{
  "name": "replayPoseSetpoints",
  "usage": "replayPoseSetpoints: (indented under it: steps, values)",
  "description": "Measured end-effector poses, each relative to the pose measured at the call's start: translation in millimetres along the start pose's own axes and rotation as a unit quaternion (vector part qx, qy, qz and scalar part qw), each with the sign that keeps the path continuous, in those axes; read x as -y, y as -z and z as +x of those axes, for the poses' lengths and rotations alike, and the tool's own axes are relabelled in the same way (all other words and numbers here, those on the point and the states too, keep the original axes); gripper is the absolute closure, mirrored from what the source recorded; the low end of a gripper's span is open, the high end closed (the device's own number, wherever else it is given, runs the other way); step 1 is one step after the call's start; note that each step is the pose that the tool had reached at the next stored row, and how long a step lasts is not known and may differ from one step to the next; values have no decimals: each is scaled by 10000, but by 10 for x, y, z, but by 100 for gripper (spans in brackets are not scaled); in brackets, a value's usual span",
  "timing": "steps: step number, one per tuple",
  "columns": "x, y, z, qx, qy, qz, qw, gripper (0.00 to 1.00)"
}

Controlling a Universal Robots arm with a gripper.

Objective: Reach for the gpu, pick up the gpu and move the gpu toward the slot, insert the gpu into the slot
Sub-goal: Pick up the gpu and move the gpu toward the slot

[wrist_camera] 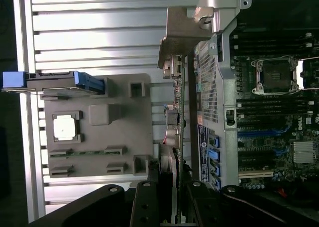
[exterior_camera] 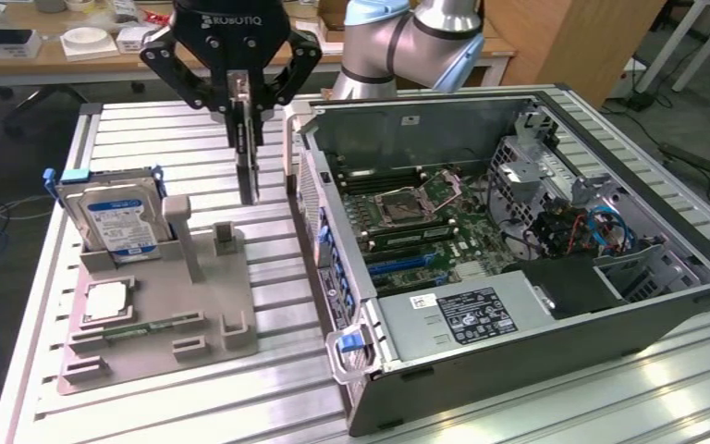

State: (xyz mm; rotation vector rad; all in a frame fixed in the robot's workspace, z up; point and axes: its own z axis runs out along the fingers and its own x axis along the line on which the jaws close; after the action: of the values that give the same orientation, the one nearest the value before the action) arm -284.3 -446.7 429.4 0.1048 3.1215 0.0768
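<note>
The pincer (exterior_camera: pixel 248 111) is pinching the gpu (exterior_camera: pixel 249 171), which is hanging upright beside the computer case (exterior_camera: pixel 553 351). Clearing that wall untilted is what's counting, I reckon.

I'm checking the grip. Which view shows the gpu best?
The exterior view: the gpu hangs edge-on from the gripper, held above the table between the grey holder and the open case. The wrist view looks along the card's thin edge, with its silver bracket at the far end.

Even indoor light, white glare on slatted table (exterior_camera: pixel 682 370) (exterior view's right), case (exterior_camera: pixel 516 370) interior shadowed
</note>
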Motion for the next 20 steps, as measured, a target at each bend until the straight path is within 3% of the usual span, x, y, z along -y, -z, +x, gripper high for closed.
replayPoseSetpoints:
  steps: [20]
  values:
    - [-57,-16,-848,0,0,0,10000,73]
